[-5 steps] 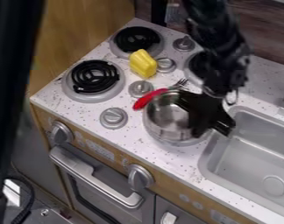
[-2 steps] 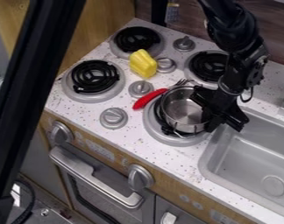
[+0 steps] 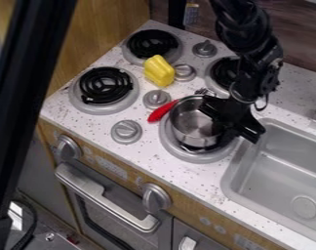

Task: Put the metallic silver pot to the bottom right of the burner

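Observation:
My gripper (image 3: 224,128) is at the right side of the metallic silver pot (image 3: 190,126), shut on its right rim and hiding part of that side. The pot is over the front right burner (image 3: 176,151), nearer the burner's upper part. Dark coil shows below the pot's lower edge; whether the pot touches it, I cannot tell. Black fingers overlap the pot's opening and right wall.
A red-handled fork (image 3: 162,111) lies against the pot's left side in view. The yellow pepper-like toy (image 3: 159,71) sits between the left burners and knobs. At the right is the sink (image 3: 278,171).
The pot and gripper first shifted right together, uncovering the burner's left part, then came back a little toward the upper left. The pot looks smaller than at first.

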